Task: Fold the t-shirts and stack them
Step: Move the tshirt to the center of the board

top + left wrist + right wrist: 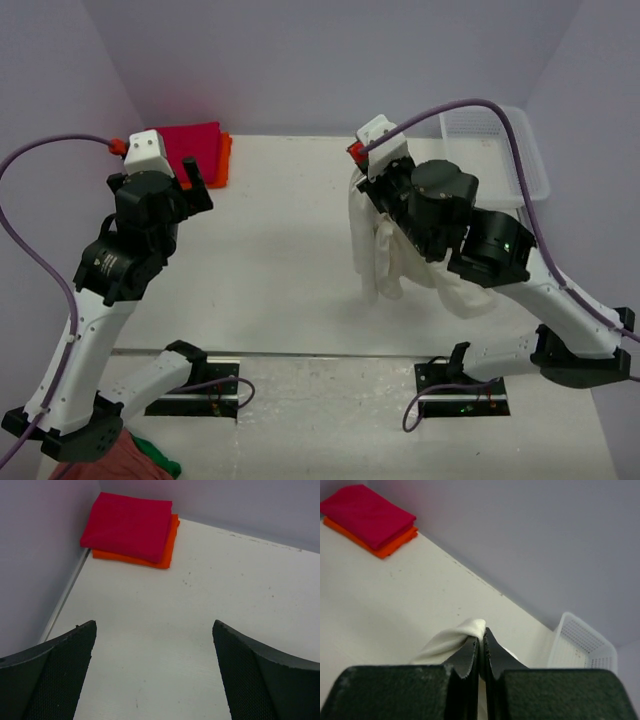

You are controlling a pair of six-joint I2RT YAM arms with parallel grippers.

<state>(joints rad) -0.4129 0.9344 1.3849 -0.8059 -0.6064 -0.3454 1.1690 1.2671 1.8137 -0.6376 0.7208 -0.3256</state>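
A cream-white t-shirt (380, 250) hangs from my right gripper (362, 172), lifted above the middle of the table with its lower part trailing toward the front right. The right wrist view shows a fold of that cream-white shirt (455, 639) pinched between the shut fingers of the right gripper (482, 632). A folded magenta-red t-shirt (192, 148) lies on a folded orange t-shirt (224, 160) in the far left corner. Both the magenta-red shirt (127, 525) and the orange one (167, 550) lie ahead of my left gripper (154, 630), which hovers wide open with nothing in it, as the top view also shows for the left gripper (196, 176).
A white mesh basket (495, 150) stands at the far right against the wall, seen also as the basket (580, 645) in the right wrist view. Salmon-pink and green cloths (120, 458) lie at the bottom left by the left arm's base. Purple walls close the table's sides.
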